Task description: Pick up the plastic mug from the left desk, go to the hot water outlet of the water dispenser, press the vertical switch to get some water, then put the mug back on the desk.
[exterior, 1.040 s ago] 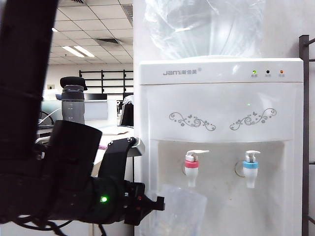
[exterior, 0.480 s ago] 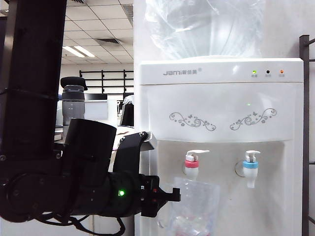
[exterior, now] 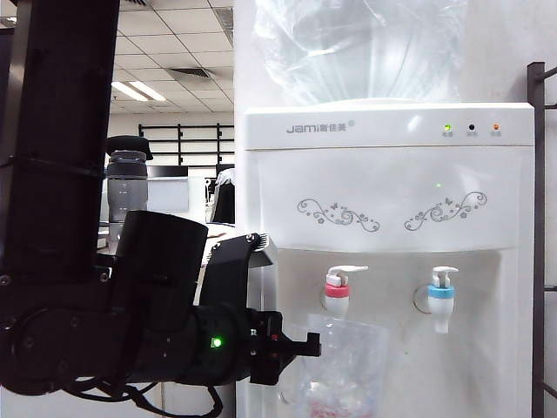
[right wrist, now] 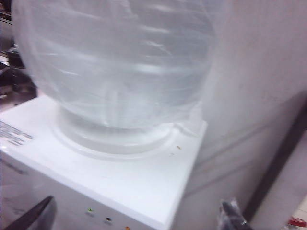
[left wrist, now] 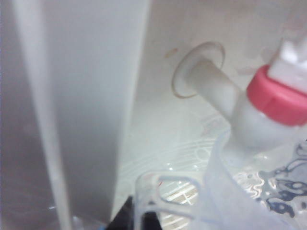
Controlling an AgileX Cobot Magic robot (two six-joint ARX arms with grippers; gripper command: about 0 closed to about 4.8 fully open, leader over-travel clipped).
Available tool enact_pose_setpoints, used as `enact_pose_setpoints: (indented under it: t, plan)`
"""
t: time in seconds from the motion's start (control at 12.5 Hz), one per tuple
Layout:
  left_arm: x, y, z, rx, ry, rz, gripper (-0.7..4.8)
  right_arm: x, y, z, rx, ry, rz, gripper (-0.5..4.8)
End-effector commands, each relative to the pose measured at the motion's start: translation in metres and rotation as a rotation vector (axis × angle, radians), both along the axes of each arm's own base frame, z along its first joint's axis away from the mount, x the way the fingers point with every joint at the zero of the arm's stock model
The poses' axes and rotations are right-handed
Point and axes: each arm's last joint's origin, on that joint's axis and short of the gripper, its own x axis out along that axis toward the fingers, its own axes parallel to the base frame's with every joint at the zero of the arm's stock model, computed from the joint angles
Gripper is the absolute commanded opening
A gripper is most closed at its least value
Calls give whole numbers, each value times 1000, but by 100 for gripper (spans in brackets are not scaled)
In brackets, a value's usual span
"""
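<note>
On the left of the exterior view we see the black left arm reaching toward the water dispenser (exterior: 387, 174), a green light glowing on its wrist. Its left gripper (exterior: 291, 347) has its jaws closed on the thin handle of the plastic mug (exterior: 344, 366), which we find held upright inside the dispenser's recess. The mug's rim sits just under the white nozzle of the hot water outlet (exterior: 336, 296), the tap with the red collar. In the left wrist view the mug's rim (left wrist: 230, 191) lies right below that red-collared tap (left wrist: 268, 110). The vertical switch (exterior: 346, 271) tops this tap, and nothing touches it. Further right we see the blue-collared tap (exterior: 441, 300). Behind the arm, a dark grey bottle (exterior: 127, 187) stands in the background. The right gripper (right wrist: 139, 215) hovers in front of the dispenser, facing the big clear bottle (right wrist: 115, 67), its 2 jaws spread wide and holding nothing.
</note>
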Motion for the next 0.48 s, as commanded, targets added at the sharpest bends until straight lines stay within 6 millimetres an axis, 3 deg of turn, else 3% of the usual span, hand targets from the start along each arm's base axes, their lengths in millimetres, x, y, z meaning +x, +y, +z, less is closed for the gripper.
enact_pose_setpoints:
  t: [0.08, 0.48]
  plan:
    - [5, 2, 8, -45, -45, 66, -5, 1, 4, 1, 23, 6, 119, 440]
    - [5, 2, 8, -44, -44, 65, -5, 22, 15, -10, 52, 113, 252, 439]
